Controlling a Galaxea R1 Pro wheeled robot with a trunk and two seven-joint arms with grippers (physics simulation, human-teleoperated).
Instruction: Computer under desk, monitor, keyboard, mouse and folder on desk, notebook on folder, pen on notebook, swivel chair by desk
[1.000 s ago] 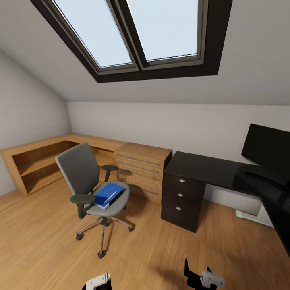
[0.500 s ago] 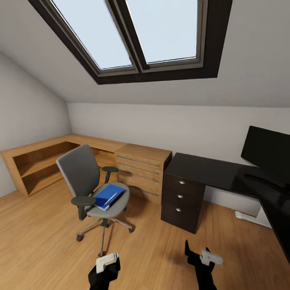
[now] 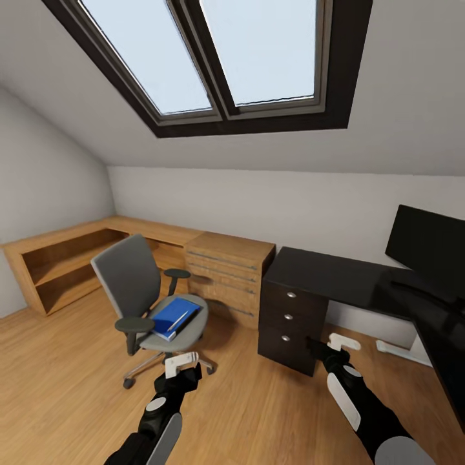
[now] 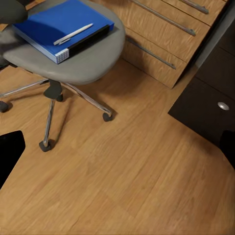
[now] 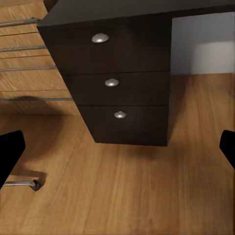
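The left hand and the right hand are both open and hold nothing, raised over the wooden floor. The table carries the monitor. The swivel chair stands apart from it, with the folder on its seat and the pen on the folder. The step seems to be the approach to the chair; next, the left hand must reach the pen or the folder.

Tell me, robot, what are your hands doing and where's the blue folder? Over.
Left gripper and right gripper open, holding nothing. Flat bright blue folder on grey swivel chair, thin white pen on top. Nothing between grippers and chair.
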